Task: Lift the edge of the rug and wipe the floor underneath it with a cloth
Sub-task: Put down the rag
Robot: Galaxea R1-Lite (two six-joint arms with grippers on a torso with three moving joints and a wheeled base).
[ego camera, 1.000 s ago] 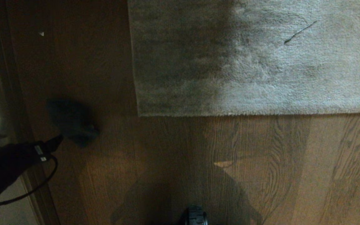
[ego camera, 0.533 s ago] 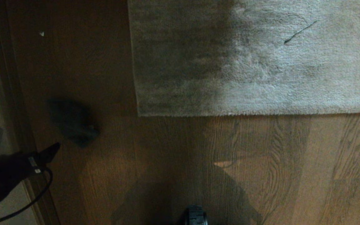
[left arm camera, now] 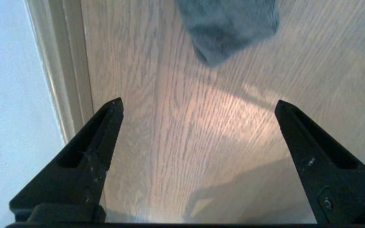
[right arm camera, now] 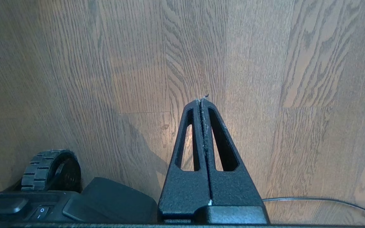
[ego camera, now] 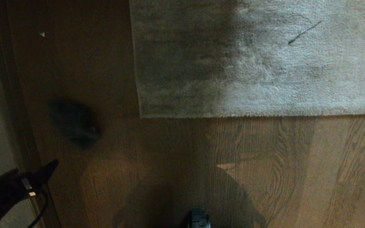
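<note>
Cloth: the small soft grey plush cloth (ego camera: 74, 122) lies loose on the floor just ahead of the left pincer's tips, nothing holding it; in the left wrist view its rounded end (left arm camera: 227, 28) points back toward the gap between the two fingers.
Cloth axis: its long axis runs on a slant, from the end nearest the pincer out toward the far left; it looks bunched, not spread flat.
Rug edge: the straight border and square corner of the large light grey short-pile rug (ego camera: 144, 114) lie flat on the boards, well apart from the left pincer, beyond the cloth and to its right side; the near border runs straight across, the corner pointing toward the cloth.
Floor: brown wooden boards with dark wavy grain (ego camera: 265, 164), bare between cloth and rug; a pale skirting strip (left arm camera: 65, 79) runs close beside the pincer's outer finger.
Left pincer: black left pincer (left arm camera: 198, 106) spread wide, empty, hovering over the boards short of the cloth; judged, the wide stance suits straddling the bunched fabric.
Right pincer: black right pincer (right arm camera: 203, 101) pressed together, empty, parked high above the floor, off to the side of the base wheel (right arm camera: 51, 169).
Progress: judged, rug not lifted, nothing wiped under it.
</note>
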